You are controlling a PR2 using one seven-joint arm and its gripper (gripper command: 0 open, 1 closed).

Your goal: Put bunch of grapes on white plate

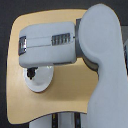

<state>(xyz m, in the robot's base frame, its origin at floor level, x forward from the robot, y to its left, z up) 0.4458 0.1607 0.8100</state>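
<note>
1. A light wooden table [70, 85] with rounded corners fills most of the exterior view.
2. The white plate [44, 82] rests on it, toward the exterior view's left, partly hidden.

The light tan wood-look surface [70, 82] appears smooth and matt. The round white plate [42, 85] looks glossy. The bulky pale grey arm [100, 45] has a smooth, plastic-like matt shell.

Robot lab setting: bare wooden table [75, 90], bulky grey arm [100, 55] overhead
</note>
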